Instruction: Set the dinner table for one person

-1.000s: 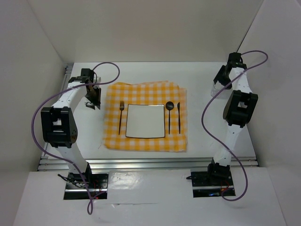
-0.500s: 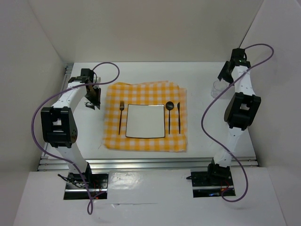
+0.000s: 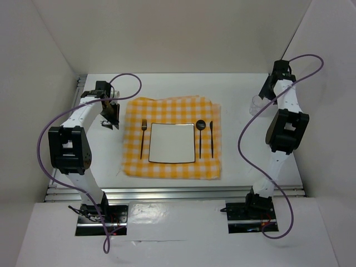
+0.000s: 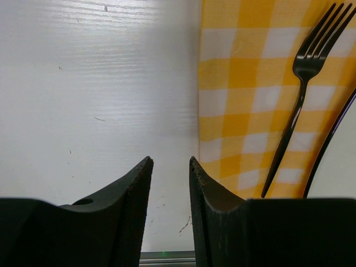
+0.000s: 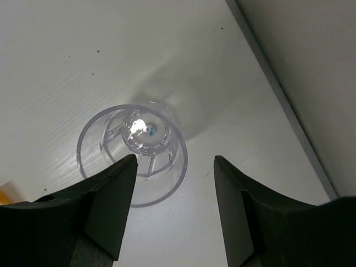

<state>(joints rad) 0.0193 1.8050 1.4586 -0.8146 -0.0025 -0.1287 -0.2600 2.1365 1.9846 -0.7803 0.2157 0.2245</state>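
Clear glass [image 5: 132,154] stood free near the dinner table's [image 3: 167,83] far right corner. The right gripper [image 5: 173,161] had shifted toward the right edge, partly open and empty, so 1 pickup remained. Left gripper [image 4: 170,161] hovered narrowly open, empty.

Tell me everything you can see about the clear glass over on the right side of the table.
The glass is a clear, colourless tumbler with a round rim and ribbed sides narrowing to a smaller, glinting base. It stands upright and looks empty, on the bare white table, right of the checked cloth and near the side wall. The right gripper hangs open above it. One finger hides part of the rim in the wrist view; whether they touch cannot be told.
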